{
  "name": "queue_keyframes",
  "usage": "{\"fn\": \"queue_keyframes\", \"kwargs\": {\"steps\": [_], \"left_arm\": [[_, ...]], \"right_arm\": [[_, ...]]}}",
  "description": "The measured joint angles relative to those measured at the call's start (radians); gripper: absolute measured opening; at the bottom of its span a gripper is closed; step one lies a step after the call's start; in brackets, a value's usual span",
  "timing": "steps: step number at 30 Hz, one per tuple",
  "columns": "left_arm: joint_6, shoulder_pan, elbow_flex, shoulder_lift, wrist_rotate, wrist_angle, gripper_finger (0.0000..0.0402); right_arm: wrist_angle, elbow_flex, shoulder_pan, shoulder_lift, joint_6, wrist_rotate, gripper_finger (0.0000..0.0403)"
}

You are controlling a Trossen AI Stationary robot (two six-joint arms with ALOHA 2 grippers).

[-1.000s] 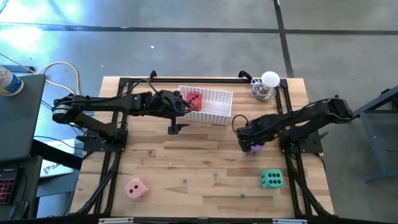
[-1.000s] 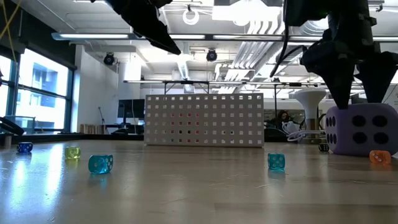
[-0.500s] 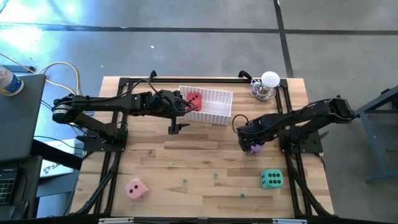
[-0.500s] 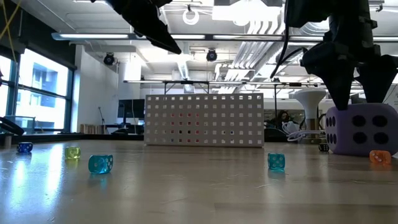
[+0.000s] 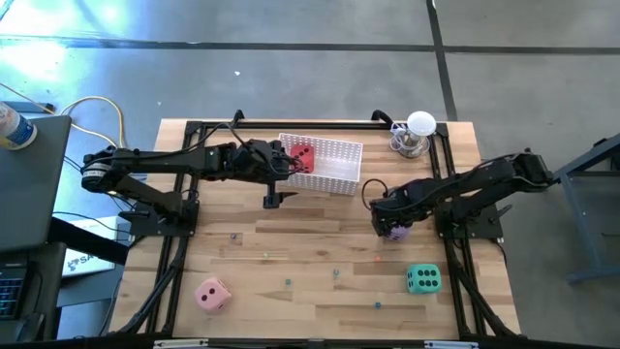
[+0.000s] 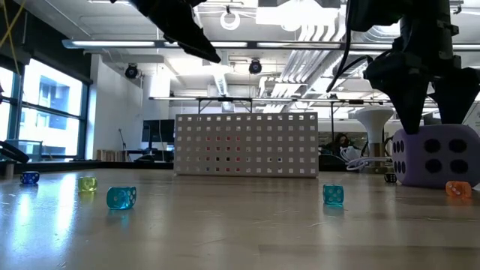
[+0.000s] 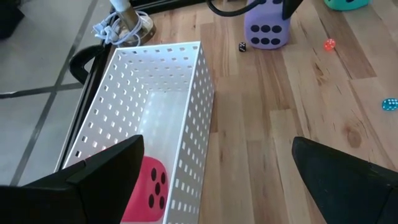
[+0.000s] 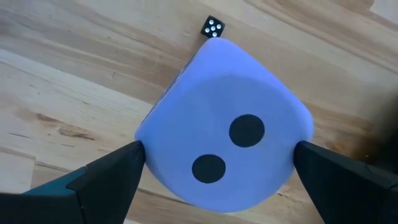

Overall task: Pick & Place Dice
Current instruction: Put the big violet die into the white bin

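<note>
The purple die rests on the wood table at mid right. My right gripper points down over it, open, with one finger on each side of the die. The red die lies inside the white perforated basket at the far middle. My left gripper hovers open above the basket's left end and holds nothing. The green die sits near the right front. The pink die sits near the left front. My right gripper comes at the purple die from above, pointing down. Its fingertips stand beside two opposite sides of the die, which sits on the table. I cannot tell whether they touch it.
Several tiny dice are scattered on the table: cyan, cyan, yellow, blue, orange, black. A white lamp-like object with a coiled cord stands at the far right corner. Black frame rails run along both sides.
</note>
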Motion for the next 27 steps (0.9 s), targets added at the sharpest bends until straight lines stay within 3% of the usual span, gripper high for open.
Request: {"fn": "queue_keyframes", "kwargs": {"steps": [10, 20, 27], "left_arm": [[0.0, 0.0, 0.0, 0.0, 0.0, 0.004, 0.04], [0.0, 0.0, 0.0, 0.0, 0.0, 0.004, 0.04], [0.0, 0.0, 0.0, 0.0, 0.0, 0.005, 0.04]], "right_arm": [[0.009, -0.004, 0.0, 0.002, -0.005, 0.032, 0.0385], [0.005, -0.004, 0.013, 0.002, 0.006, 0.042, 0.0278], [-0.001, -0.004, 0.039, 0.002, 0.032, 0.059, 0.0274]]}}
